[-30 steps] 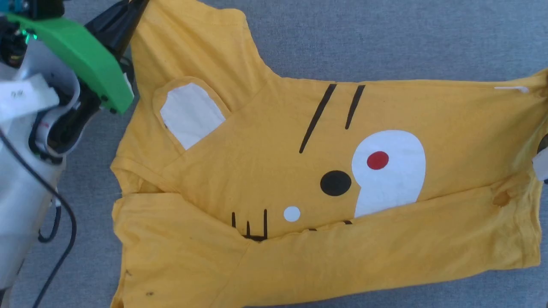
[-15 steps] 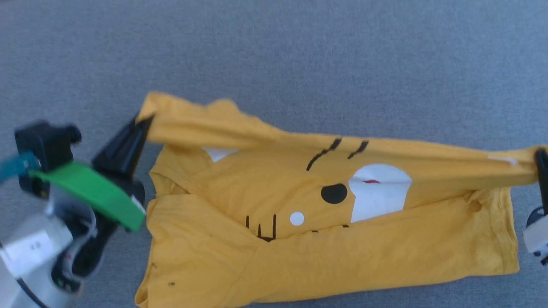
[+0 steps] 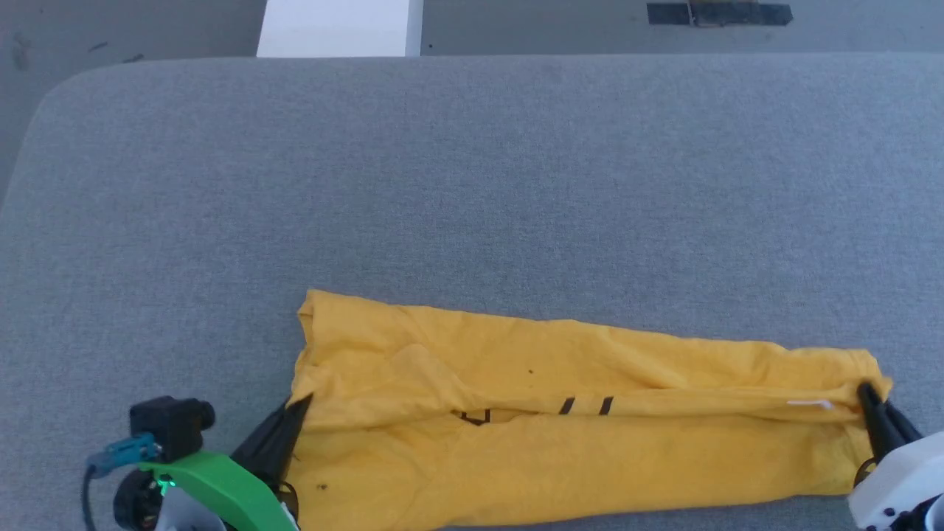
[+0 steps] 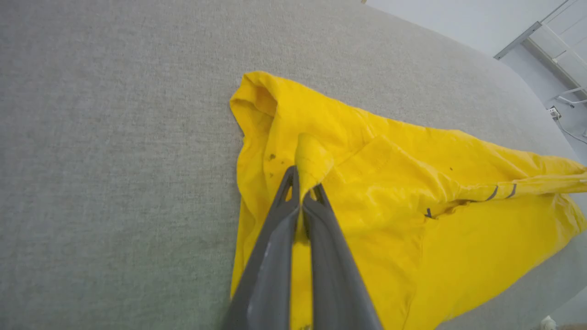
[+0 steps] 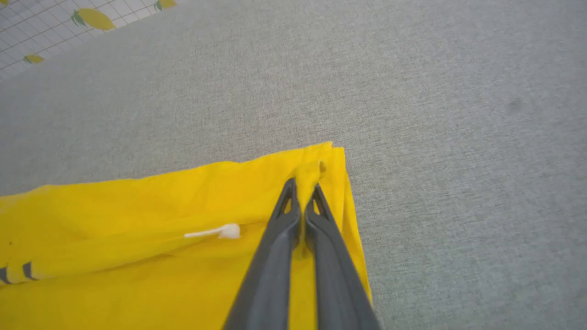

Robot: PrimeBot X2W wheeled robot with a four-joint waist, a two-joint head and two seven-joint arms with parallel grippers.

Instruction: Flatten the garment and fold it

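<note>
T-shirt [image 3: 575,442], mustard yellow, is lying folded lengthwise into a long band on the near part of the grey padded table [image 3: 472,184], running left to right low in the head view. Upper layer is lying folded over and hiding most of the print; two short black stripes [image 3: 586,405] and a bit of black line are peeking out at the fold. Left gripper [image 4: 305,183] is pinching the shirt's left end, fingers closed tight on a raised bit of yellow fabric. Right gripper [image 5: 302,185] is clamping the right end the same way, fingers closed on the corner by the edge. White tag [image 5: 215,233] is sitting on the cloth just beside the right fingers. Fabric between the two grips is stretched in a raised fold above the table. White block [image 3: 339,28] and dark tape strip [image 3: 719,13] are showing on the floor beyond the far table edge.
</note>
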